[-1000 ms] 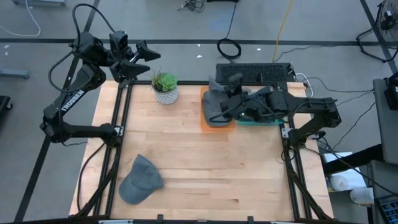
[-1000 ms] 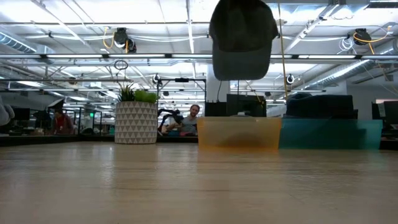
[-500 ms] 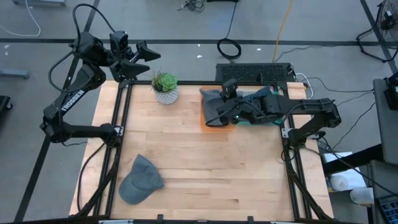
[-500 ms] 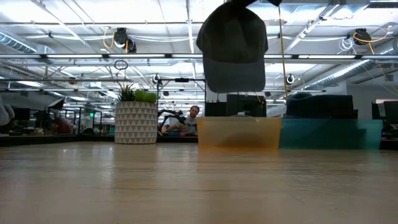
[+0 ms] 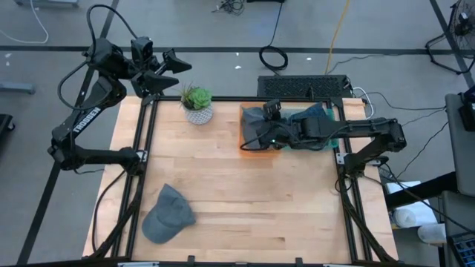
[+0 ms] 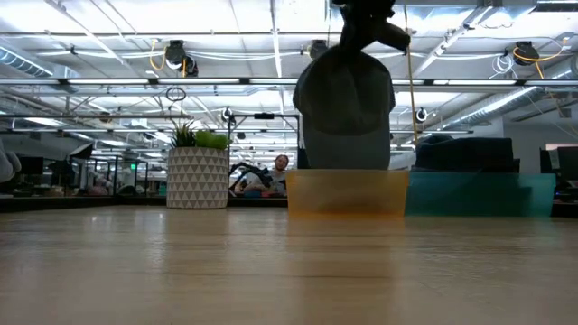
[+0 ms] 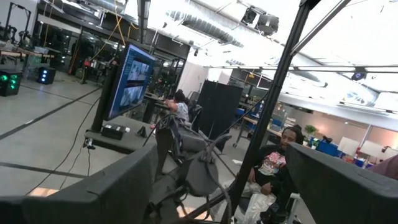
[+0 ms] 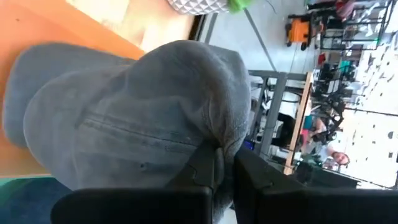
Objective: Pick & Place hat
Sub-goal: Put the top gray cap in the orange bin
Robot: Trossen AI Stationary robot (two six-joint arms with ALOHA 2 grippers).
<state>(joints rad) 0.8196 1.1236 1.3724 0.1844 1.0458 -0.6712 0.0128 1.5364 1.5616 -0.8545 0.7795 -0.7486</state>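
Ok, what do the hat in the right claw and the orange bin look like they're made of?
Hat: likely grey washed cotton twill or denim, matte, with stitched seams and soft folds. Orange bin: probably translucent plastic, smooth, since light shows through its wall.

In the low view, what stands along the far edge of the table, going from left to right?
Potted plant → orange bin, with the grey hat hanging from the right gripper just above it → teal bin.
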